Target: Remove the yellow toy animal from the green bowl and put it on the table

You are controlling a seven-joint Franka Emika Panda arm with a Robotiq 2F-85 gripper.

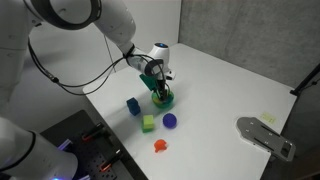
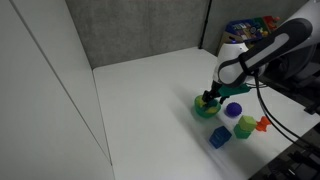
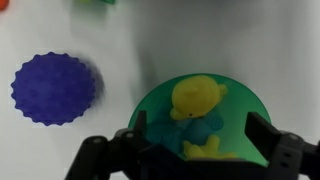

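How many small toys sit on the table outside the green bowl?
4. In an exterior view: blue block beside the green bowl, yellow-green cube and purple ball just in front of it, orange-red piece nearest the table edge. The gripper could hide others.

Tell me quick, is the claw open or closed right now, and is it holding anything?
Claw: open, its fingers spread either side of the toys in the green bowl, holding nothing.

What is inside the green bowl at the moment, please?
The wrist view shows two yellow toys lying in the green bowl, a blue toy between them. The toys and the dark fingers cover the bowl's floor and near rim.
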